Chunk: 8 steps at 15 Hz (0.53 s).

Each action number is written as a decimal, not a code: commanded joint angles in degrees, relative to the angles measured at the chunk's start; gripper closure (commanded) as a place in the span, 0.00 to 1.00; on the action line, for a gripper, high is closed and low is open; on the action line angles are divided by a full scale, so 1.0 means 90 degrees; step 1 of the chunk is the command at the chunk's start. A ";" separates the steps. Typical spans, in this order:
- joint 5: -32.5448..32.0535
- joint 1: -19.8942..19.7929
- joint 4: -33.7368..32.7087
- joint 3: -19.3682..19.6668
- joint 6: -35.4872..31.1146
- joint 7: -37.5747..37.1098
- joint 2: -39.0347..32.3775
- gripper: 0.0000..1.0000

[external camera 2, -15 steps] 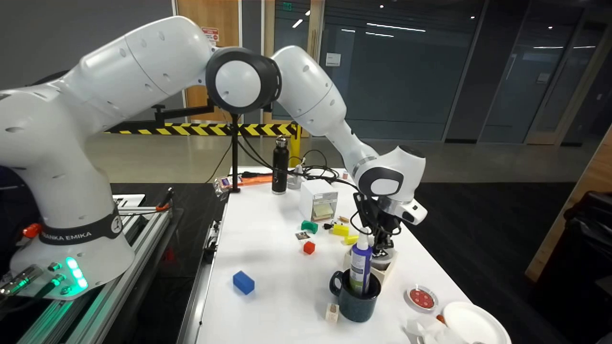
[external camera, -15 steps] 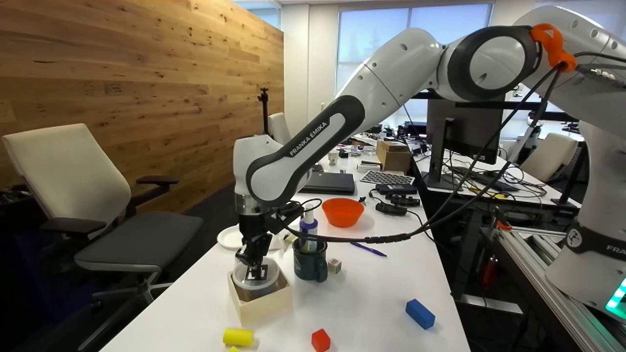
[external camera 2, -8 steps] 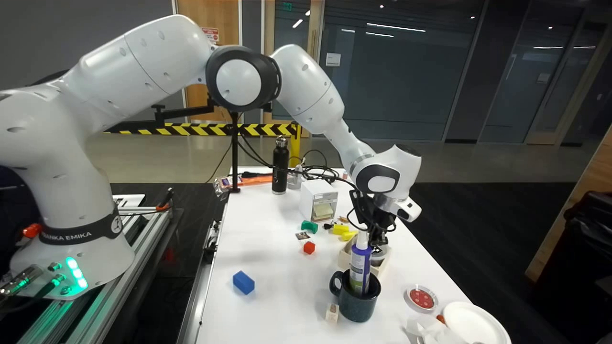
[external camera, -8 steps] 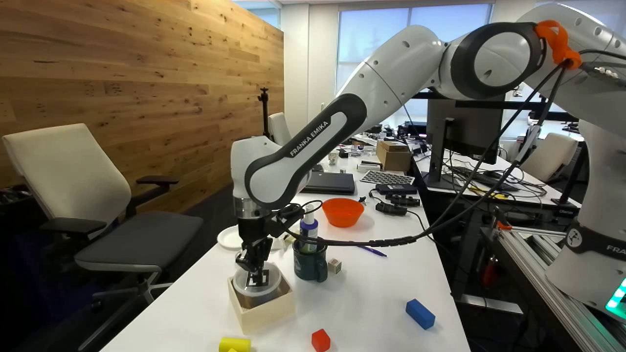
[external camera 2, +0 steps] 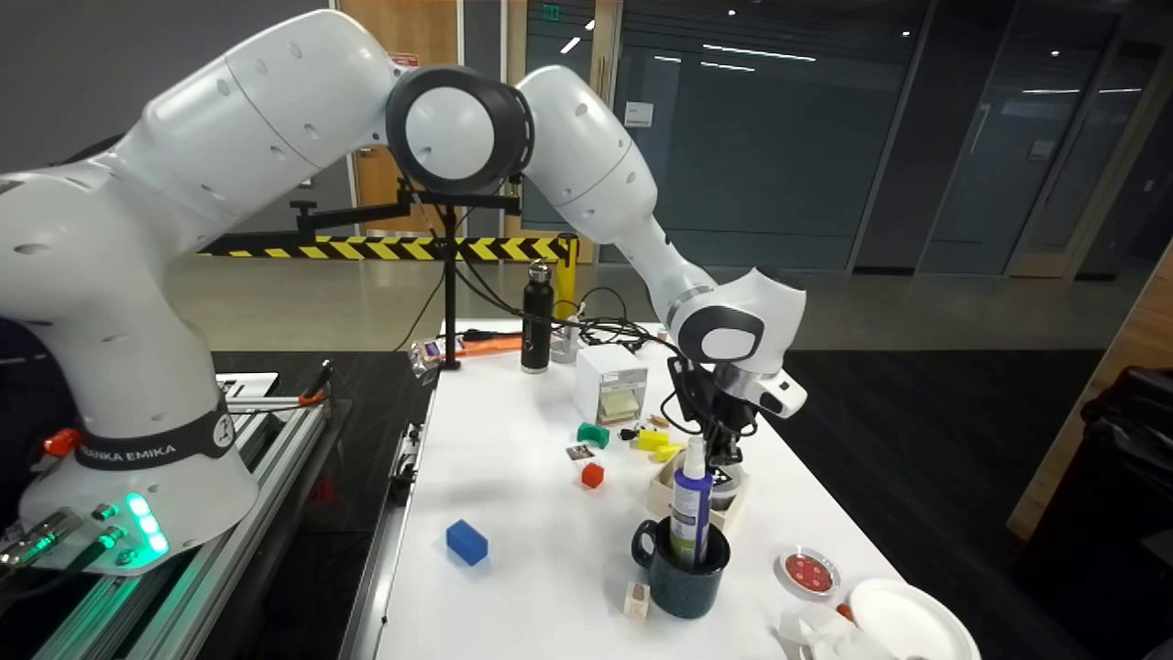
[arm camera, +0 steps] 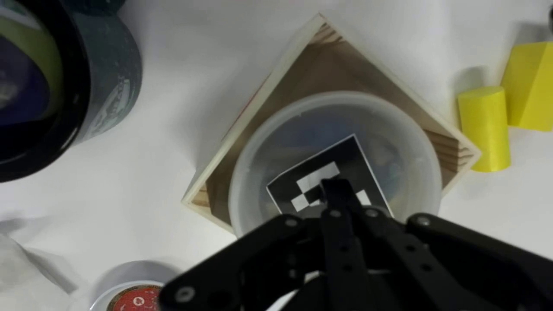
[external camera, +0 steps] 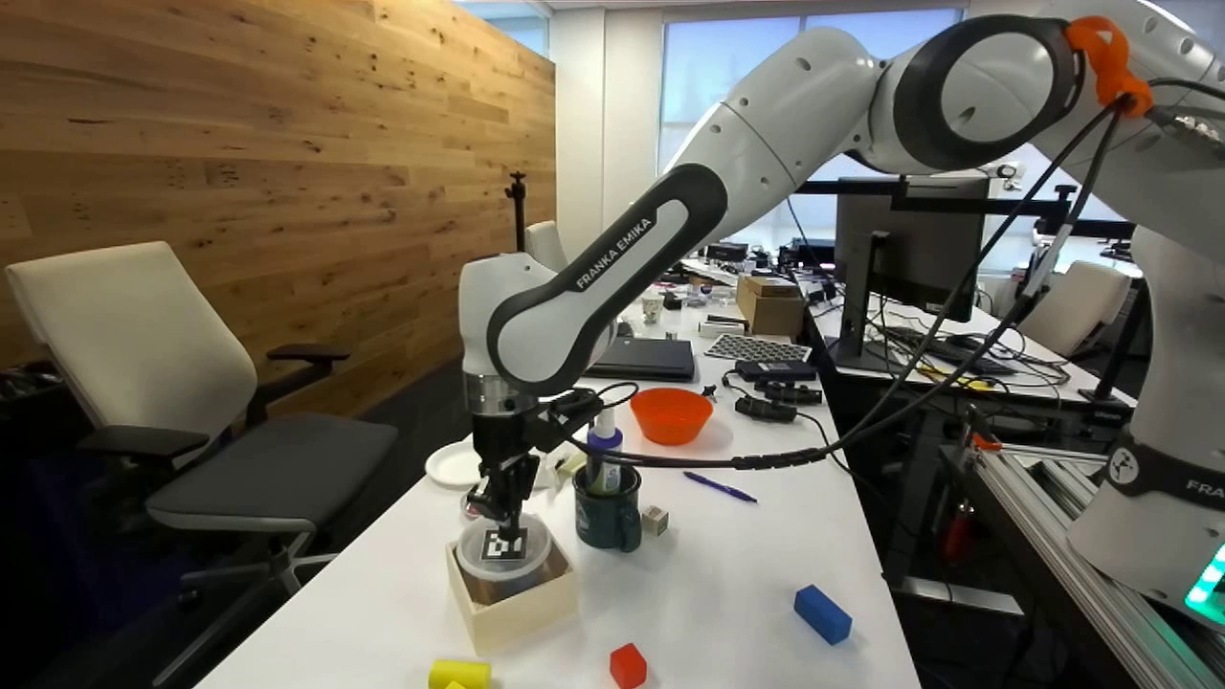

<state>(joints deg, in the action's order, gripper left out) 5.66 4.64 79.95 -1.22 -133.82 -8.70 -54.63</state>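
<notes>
In the wrist view my gripper (arm camera: 339, 188) is shut, its fingertips together and nothing visible between them. It points down over a round container with a translucent lid (arm camera: 402, 125) and hides part of the black-and-white marker (arm camera: 317, 177) on that lid. The container sits inside a square wooden box (arm camera: 259, 99). In an exterior view the gripper (external camera: 510, 531) appears a little above the lid; contact cannot be judged. Beside the box stands a dark green mug (external camera: 598, 526) with a purple-collared spray bottle (external camera 2: 689, 513) in it. A yellow cylinder (arm camera: 484, 129) lies close to the box's other side.
A yellow block (arm camera: 531, 86), red cube (external camera 2: 593, 475), blue block (external camera 2: 467, 543) and green block (external camera 2: 593, 434) lie on the table. Near the mug are a small wooden cube (external camera: 656, 520) and a pen (external camera: 720, 486). An orange bowl (external camera: 671, 416) and white plate (external camera 2: 912, 623) stand farther along.
The wooden box with its container first slid slightly toward the yellow cylinder, which shifted too. Since then the gripper has risen a little above the lid, uncovering more of the marker.
</notes>
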 commanded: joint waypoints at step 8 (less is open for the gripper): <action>0.0401 -0.0294 0.1635 0.0127 -0.0819 -0.0583 0.1922 1.00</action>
<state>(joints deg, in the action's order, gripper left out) 6.77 3.33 90.31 0.40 -139.54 -12.32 -41.44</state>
